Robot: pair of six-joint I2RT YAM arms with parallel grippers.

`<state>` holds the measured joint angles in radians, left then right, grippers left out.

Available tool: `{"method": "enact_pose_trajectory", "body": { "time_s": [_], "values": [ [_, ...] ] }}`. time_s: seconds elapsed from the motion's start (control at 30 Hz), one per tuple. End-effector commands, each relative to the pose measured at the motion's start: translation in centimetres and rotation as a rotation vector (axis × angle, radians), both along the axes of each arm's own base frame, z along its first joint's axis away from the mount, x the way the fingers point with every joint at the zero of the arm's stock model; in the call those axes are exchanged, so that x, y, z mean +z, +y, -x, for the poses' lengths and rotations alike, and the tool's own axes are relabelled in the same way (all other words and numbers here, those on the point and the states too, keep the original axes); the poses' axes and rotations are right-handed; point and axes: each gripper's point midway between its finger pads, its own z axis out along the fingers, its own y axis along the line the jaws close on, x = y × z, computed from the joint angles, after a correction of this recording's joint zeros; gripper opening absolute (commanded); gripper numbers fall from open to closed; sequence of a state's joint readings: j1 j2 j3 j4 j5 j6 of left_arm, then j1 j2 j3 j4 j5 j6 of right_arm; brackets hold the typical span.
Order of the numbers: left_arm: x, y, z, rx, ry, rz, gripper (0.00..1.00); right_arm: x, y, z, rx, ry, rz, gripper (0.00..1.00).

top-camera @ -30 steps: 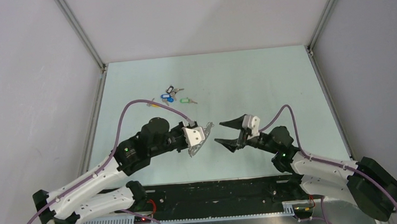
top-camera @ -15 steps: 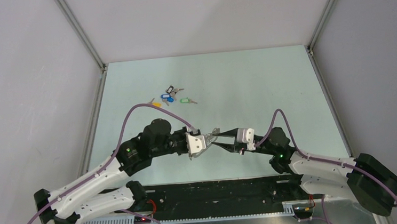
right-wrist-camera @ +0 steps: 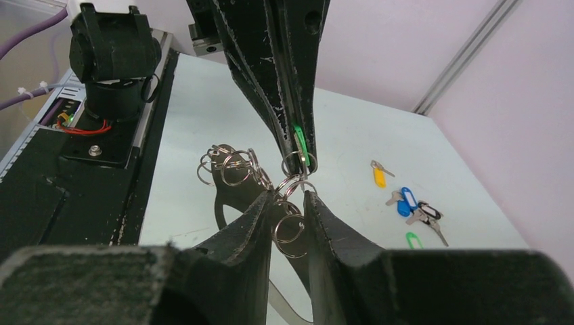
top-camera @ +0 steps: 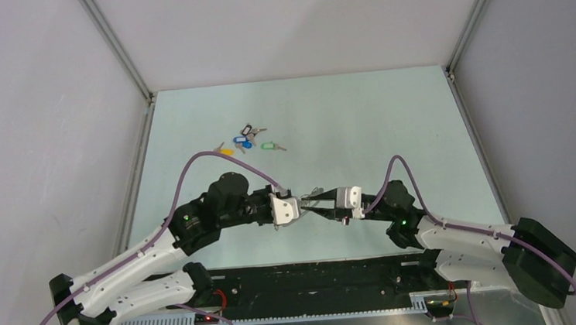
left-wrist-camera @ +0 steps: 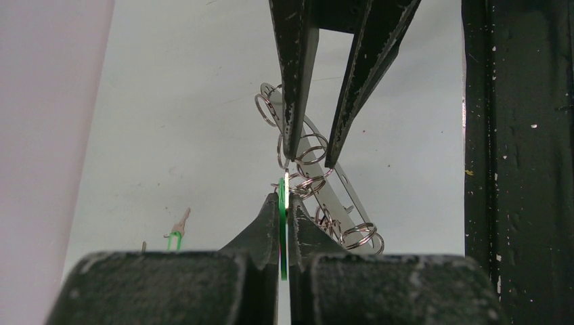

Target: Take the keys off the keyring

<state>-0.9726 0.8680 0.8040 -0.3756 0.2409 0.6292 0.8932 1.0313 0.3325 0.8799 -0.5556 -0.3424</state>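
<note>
The keyring, a flat grey strap loop hung with several small silvery rings, hangs in the air between my two grippers. My left gripper is shut on a green plastic key tag joined to the rings. A thin silvery sliver shows edge-on beside the tag. My right gripper faces it, jaws a narrow gap apart, with small rings between its fingers. In the right wrist view the green tag sits pinched in the left fingers above. No key on the ring shows clearly.
Loose tagged keys lie on the far left of the pale table: a yellow one, a blue and black bunch and a green one. They also show in the top view. The black base rail runs along the near edge.
My right gripper has moved left from wide open and apart to narrow around the rings at the left gripper's tip. The left gripper has kept its hold and shifted slightly.
</note>
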Motion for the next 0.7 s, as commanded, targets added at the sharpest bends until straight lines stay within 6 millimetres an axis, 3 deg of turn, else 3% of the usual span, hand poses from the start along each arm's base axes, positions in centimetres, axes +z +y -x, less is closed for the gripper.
{"method": "enact_pose_trajectory", "body": {
  "time_s": [0.0,0.67],
  "values": [
    [1.7,-0.5,0.0,-0.025,-0.050,0.056,0.00,1.3,0.8,0.3,0.033,-0.026,-0.016,0.27],
    [1.7,-0.7,0.2,-0.041,-0.045,0.058,0.00,1.2,2.2,0.5,0.072,0.001,-0.028,0.27]
  ]
}}
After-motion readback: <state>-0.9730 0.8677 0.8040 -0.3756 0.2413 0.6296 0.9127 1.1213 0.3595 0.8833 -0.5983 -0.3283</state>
